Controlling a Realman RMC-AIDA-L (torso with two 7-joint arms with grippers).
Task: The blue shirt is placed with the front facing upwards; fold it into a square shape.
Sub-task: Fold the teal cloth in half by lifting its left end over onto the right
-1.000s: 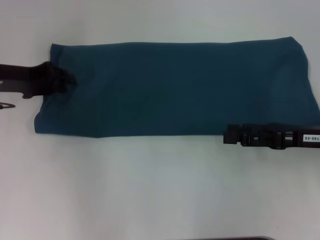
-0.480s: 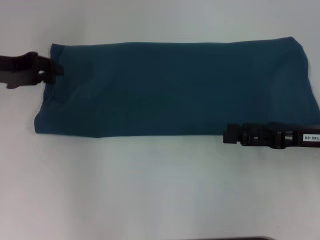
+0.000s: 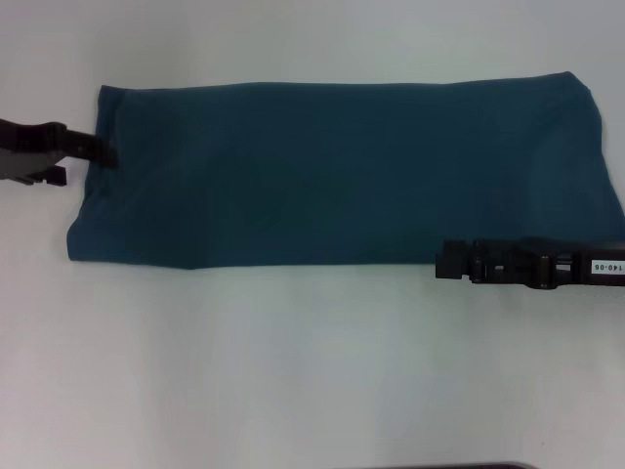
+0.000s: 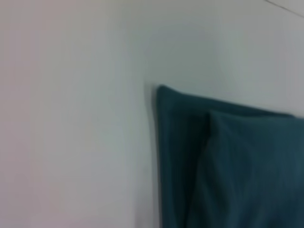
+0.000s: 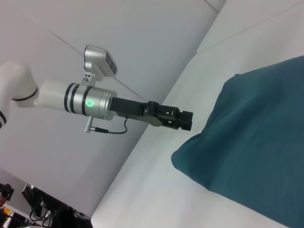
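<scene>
Folding had reached a long band: the blue shirt [image 3: 342, 171] lay flat across the white bench [image 3: 293, 371], already doubled lengthwise, with no lettering seen on its upper face. The left pincer [image 3: 105, 153] was held at the shirt's left short edge, just touching or barely beside it; it was released. The right pincer [image 3: 447, 262] lay at the shirt's near long edge, toward its right end, and its state could not be told.

To make a square, it was judged that one short end should be taken by both corners, lifted clear, and carried across to the opposite end, with the edges kept parallel so that no skew is pressed in. A grip on all layers at once would be needed, or the lower ones would be dragged.

Compared with a second earlier, the left pincer had been drawn back from over the cloth to the shirt's edge; the right pincer and the shirt had stayed put.
</scene>
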